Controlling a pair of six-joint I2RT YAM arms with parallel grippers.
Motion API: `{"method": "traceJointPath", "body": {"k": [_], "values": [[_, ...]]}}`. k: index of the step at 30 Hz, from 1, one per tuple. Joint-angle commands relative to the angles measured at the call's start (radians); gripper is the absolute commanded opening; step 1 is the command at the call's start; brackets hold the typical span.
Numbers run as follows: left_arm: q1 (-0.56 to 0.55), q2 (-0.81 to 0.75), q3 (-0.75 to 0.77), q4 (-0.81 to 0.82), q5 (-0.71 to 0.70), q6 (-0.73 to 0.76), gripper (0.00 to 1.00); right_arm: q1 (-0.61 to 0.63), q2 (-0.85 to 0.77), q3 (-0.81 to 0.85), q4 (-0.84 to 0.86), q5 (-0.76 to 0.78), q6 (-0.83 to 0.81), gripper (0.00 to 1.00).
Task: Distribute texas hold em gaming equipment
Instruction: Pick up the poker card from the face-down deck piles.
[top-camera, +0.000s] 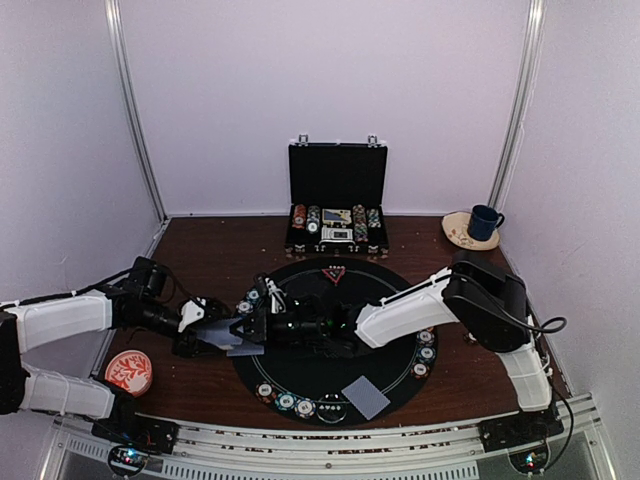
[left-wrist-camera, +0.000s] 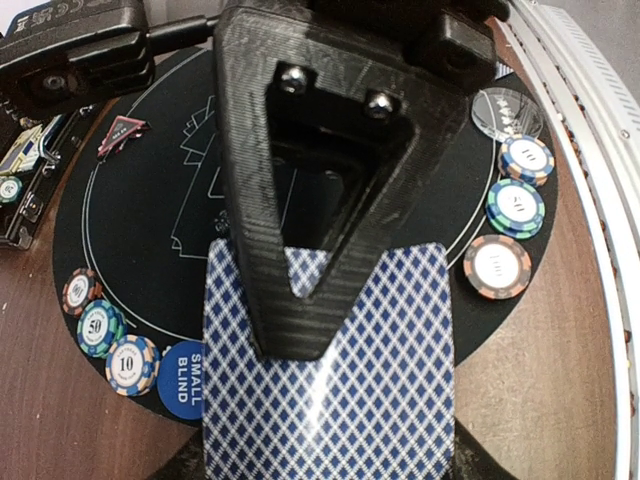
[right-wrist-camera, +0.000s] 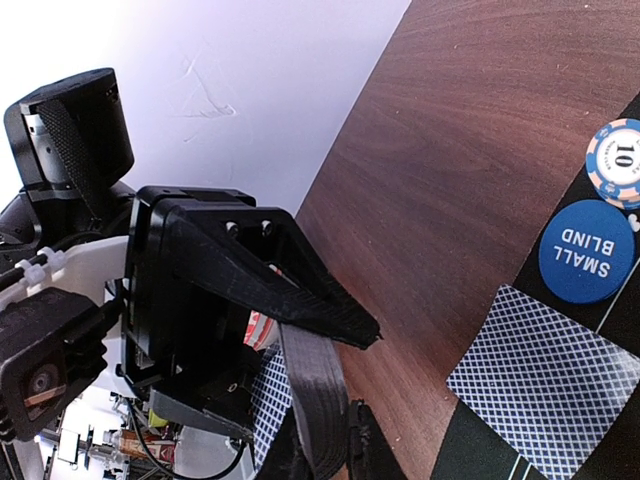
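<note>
My left gripper (top-camera: 205, 330) (left-wrist-camera: 330, 462) is shut on a deck of blue-backed playing cards (left-wrist-camera: 340, 390) at the round mat's left edge. My right gripper (top-camera: 252, 325) (right-wrist-camera: 335, 450) reaches across the mat and is shut on the deck's top card; its triangular finger (left-wrist-camera: 300, 200) lies over that card. One dealt card (right-wrist-camera: 545, 380) lies beside the blue small-blind button (right-wrist-camera: 585, 250) (left-wrist-camera: 183, 380), another (top-camera: 366, 396) at the mat's front. Striped chips (left-wrist-camera: 497, 266) (left-wrist-camera: 133, 364) sit round the rim. A red triangle marker (top-camera: 336, 273) lies at the far side.
An open black briefcase (top-camera: 337, 200) with rows of chips stands behind the black mat (top-camera: 330, 290). A red-and-white dish (top-camera: 128, 370) sits at the front left. A blue mug (top-camera: 485, 222) on a saucer stands at the back right.
</note>
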Motion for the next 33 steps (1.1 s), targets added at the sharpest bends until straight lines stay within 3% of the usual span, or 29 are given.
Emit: {"method": "traceJointPath", "body": {"k": [1, 5, 12, 21, 28, 33], "values": [[0.033, 0.009, 0.005, -0.024, -0.101, 0.000, 0.10, -0.023, 0.050, 0.057, -0.014, 0.000, 0.023, 0.04], [0.032, 0.011, 0.004, -0.020, -0.104, -0.003, 0.10, -0.019, 0.077, 0.098, -0.040, 0.003, 0.017, 0.19], [0.033, 0.011, 0.004, -0.018, -0.106, -0.005, 0.10, -0.018, 0.073, 0.100, -0.059, 0.016, 0.005, 0.30], [0.032, 0.015, 0.004, -0.013, -0.110, -0.008, 0.10, -0.005, 0.079, 0.114, -0.036, -0.021, 0.006, 0.23], [0.033, 0.021, 0.003, -0.009, -0.115, -0.010, 0.10, -0.005, 0.068, 0.093, -0.002, -0.042, 0.019, 0.00], [0.033, 0.020, 0.002, -0.005, -0.120, -0.012, 0.10, -0.029, 0.022, 0.015, 0.044, -0.049, 0.032, 0.00]]}}
